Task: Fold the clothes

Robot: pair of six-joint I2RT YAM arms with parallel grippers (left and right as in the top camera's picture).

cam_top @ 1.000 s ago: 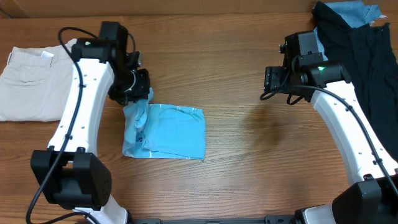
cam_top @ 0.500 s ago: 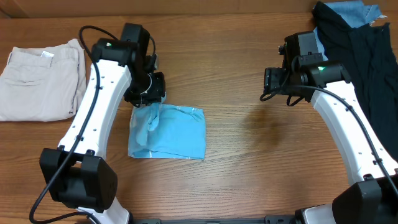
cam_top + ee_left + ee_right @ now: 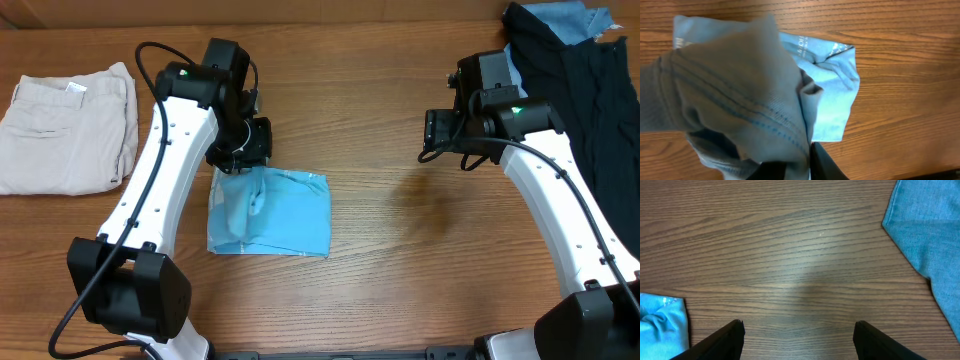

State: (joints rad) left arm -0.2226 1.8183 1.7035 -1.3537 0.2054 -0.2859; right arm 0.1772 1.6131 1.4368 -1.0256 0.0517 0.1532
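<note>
The light sky-blue T-shirt (image 3: pixel 275 212) lies partly folded on the wooden table, left of centre. My left gripper (image 3: pixel 243 160) is shut on a hemmed edge of the T-shirt (image 3: pixel 740 100) and holds it lifted over the shirt's far left corner. The raised cloth fills most of the left wrist view but leaves some lettering visible. My right gripper (image 3: pixel 437 128) is open and empty above bare wood at the right. In the right wrist view, its fingertips (image 3: pixel 727 337) frame bare table, with a corner of the shirt (image 3: pixel 662 325) at the lower left.
Beige khaki trousers (image 3: pixel 62 130) lie folded at the far left. Black and blue denim garments (image 3: pixel 580 70) are heaped at the far right; a denim edge (image 3: pixel 930 235) shows in the right wrist view. Bare wood (image 3: pixel 400 220) lies between the shirt and the right arm.
My left gripper has carried the held shirt edge to the right, over the rest of the shirt. The right arm has not moved.
</note>
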